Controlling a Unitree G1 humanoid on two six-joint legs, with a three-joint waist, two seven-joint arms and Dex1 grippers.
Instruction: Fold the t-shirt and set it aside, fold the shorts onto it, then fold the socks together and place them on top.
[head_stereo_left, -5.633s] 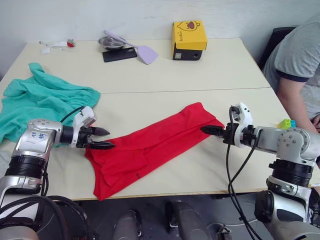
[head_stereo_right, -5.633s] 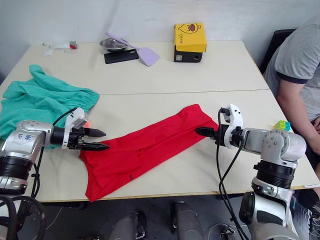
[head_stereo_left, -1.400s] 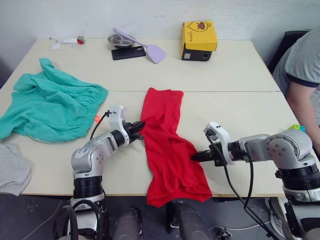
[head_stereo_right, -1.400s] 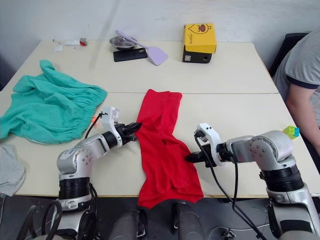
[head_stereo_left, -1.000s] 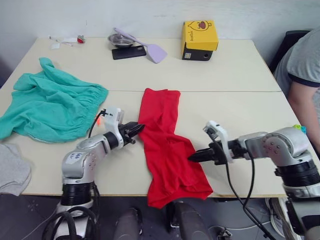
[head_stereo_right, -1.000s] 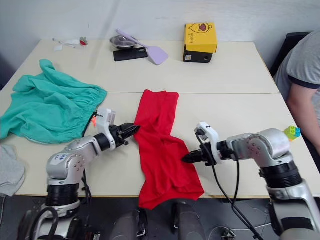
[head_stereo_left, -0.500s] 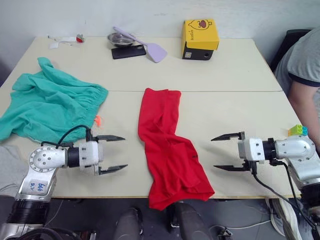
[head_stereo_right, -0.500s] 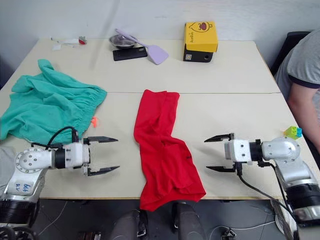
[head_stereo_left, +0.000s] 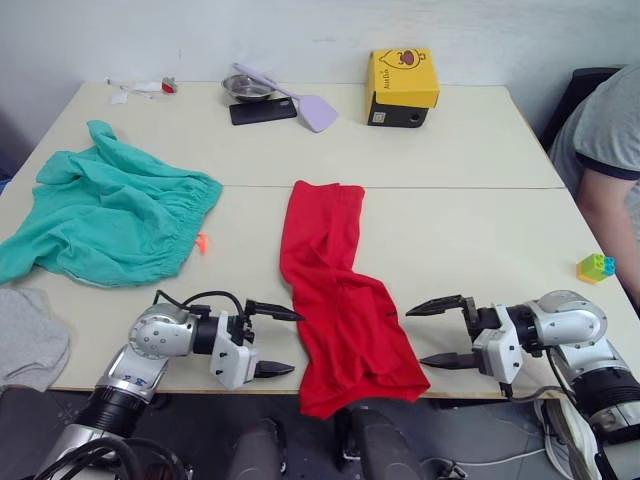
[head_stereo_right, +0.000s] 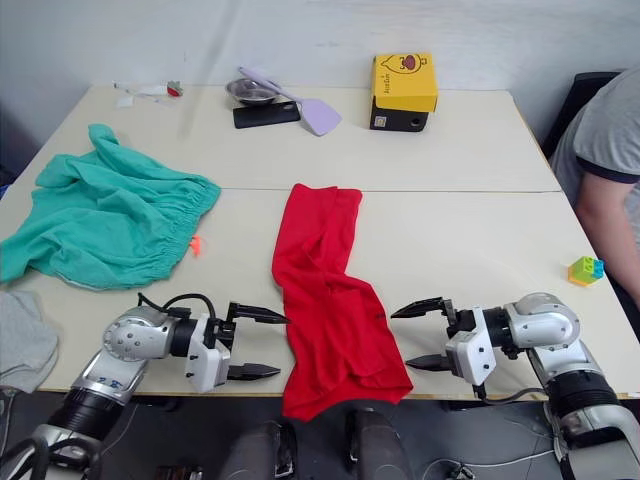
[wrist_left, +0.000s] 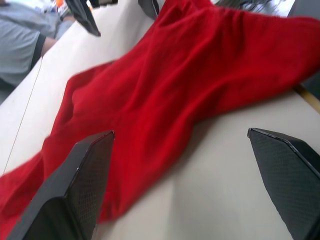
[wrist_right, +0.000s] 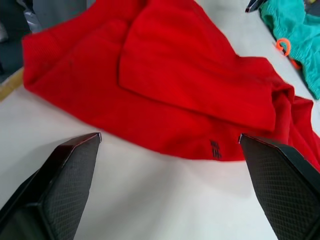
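Red shirt (head_stereo_left: 335, 288) is lying as a long narrow strip down the middle of the table (head_stereo_left: 470, 240), far end near the centre seam, near end bunched up and hanging slightly over the front edge. It reads as folded lengthwise only. The lower half is wider and lumpy, with one layer lapped over another in the right wrist view, so I'd call the fold unfinished.

I've got both arms low at the front edge, one each side of the near end. Left gripper (head_stereo_left: 265, 340) points in at the shirt from its left, fingers spread wide, nothing between them. Right gripper (head_stereo_left: 445, 333) mirrors it from the right, fingers also spread and empty. Neither touches the cloth; both sit just beside it. My read: they're placed to pinch the near corners so I can carry that end up over the far end, halving the strip.

Shorts (head_stereo_left: 105, 215) are spread out, crumpled, at the table's left, well apart from the shirt, orange drawstring (head_stereo_left: 201, 241) poking out on the shirt side. Untouched, waiting their turn. Grey socks (head_stereo_left: 28, 340) are at the near-left corner, partly cut off.

Person's arm (head_stereo_left: 606, 190) at the right edge, small toy block (head_stereo_left: 595, 266) near it. Yellow box (head_stereo_left: 404, 77), bowl (head_stereo_left: 247, 86) and phone (head_stereo_left: 263, 110) are at the far side, out of my way.

Risk: the overhanging end could slide off if I grab only one layer.
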